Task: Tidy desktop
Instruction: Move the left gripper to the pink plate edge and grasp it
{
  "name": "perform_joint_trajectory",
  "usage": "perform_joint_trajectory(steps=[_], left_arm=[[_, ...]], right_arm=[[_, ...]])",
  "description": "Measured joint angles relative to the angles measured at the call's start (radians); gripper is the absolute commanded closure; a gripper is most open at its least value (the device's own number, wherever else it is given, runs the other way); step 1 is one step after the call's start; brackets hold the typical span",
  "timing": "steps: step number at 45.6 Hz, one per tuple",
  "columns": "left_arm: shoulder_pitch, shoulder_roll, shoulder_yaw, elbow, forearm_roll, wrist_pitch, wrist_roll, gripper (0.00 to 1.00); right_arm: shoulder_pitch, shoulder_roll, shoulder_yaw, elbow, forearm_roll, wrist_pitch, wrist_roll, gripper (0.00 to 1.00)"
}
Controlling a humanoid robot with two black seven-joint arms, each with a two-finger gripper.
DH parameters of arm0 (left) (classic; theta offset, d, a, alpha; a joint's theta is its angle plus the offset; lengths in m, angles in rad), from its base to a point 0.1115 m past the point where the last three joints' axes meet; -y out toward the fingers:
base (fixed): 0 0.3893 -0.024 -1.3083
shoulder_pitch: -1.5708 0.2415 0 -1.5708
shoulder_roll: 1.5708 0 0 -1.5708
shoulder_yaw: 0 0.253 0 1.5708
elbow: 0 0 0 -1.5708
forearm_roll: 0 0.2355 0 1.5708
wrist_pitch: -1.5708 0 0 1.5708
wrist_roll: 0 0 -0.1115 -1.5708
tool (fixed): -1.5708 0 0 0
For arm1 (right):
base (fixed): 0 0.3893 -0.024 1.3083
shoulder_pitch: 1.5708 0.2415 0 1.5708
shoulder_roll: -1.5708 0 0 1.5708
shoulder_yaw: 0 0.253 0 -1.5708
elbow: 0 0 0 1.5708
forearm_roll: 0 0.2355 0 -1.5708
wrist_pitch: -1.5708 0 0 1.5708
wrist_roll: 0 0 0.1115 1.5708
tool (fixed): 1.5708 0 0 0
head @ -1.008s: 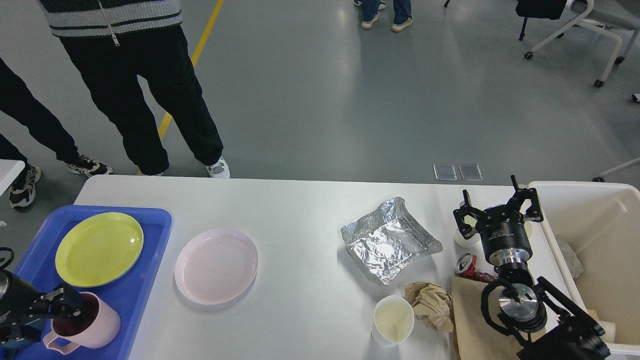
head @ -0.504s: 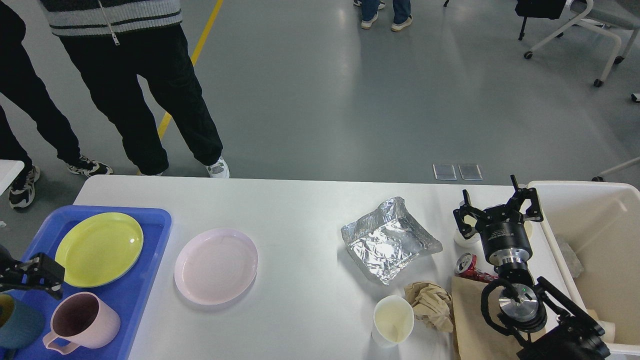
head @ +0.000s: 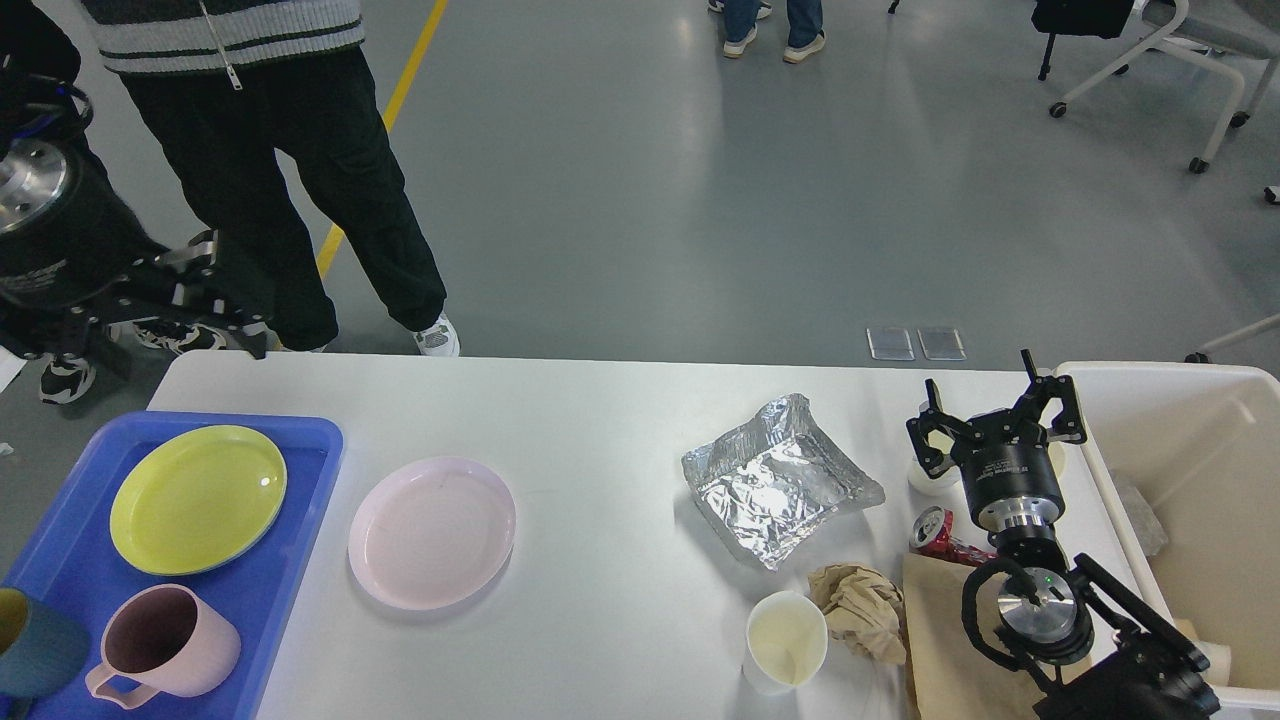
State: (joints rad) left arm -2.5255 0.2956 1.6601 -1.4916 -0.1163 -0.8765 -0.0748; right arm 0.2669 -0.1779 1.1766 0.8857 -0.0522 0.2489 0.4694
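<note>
The white desktop [head: 600,420] carries a pink plate [head: 432,532], a crumpled foil tray [head: 775,480], a white paper cup [head: 787,640], a brown paper wad [head: 860,605] and a crushed red can [head: 940,535]. My left gripper [head: 232,298] is raised high above the table's far left corner, open and empty. My right gripper [head: 992,405] is open and empty above the right end of the table, just beyond the can, with a small white cup [head: 922,480] partly hidden behind it.
A blue tray [head: 300,470] at the left holds a yellow plate [head: 198,497], a pink mug [head: 165,640] and a teal cup [head: 30,655]. A cream bin [head: 1190,480] stands at the right edge. A brown paper sheet [head: 940,650] lies under my right arm. People stand beyond the far edge.
My left gripper has let go of the pink mug on the tray and risen up to the far left. The right arm has not moved.
</note>
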Motion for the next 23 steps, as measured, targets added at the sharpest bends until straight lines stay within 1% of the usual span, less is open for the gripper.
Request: perform_joint_trajectory(steps=[6, 11, 15, 23], left_arm=[[-0.132, -0.089, -0.035, -0.066, -0.104, -0.056, -0.002, 0.04], [-0.217, -0.135, -0.055, -0.118, -0.158, -0.075, -0.004, 0.04], [-0.242, -0.148, -0.060, -0.139, -0.184, -0.078, -0.007, 0.04], [-0.227, -0.147, -0.061, -0.141, -0.191, -0.074, -0.008, 0.04]], right_arm=[[0.000, 0.000, 0.000, 0.000, 0.000, 0.000, 0.000, 0.00], [0.000, 0.000, 0.000, -0.001, 0.000, 0.000, 0.000, 0.00], [0.000, 0.000, 0.000, -0.001, 0.000, 0.000, 0.000, 0.00], [0.000, 0.000, 0.000, -0.001, 0.000, 0.000, 0.000, 0.00]])
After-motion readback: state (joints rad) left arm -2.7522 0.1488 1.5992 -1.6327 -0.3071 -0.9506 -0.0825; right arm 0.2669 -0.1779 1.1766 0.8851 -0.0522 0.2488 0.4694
